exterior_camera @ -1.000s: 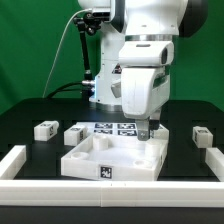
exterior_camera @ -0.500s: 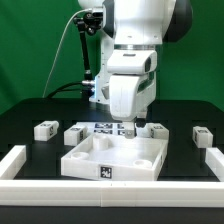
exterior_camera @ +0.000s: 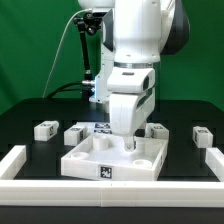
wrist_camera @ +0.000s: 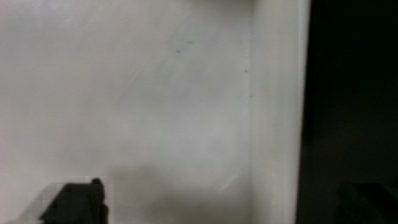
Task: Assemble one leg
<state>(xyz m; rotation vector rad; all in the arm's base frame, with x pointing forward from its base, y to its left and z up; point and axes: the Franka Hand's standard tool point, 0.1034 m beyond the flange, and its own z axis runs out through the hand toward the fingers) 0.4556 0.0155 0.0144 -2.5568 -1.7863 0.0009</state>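
Note:
The large white square tray-like piece lies in the middle of the table. My gripper is low over its far part, fingers pointing down. In the wrist view the gripper is open: one dark fingertip shows over the white surface, the other over the black table past the piece's edge. The tray's far wall is between the fingers. Several small white legs lie around: two at the exterior view's left, one behind the tray and one at the right.
The marker board lies behind the tray, partly hidden by my arm. A white raised border runs along the table's left, right and front edges. A cable and stand rise at the back.
My arm has moved toward the exterior view's left, from the tray's far right corner to its far middle, and has come lower. The tray and the legs have not moved.

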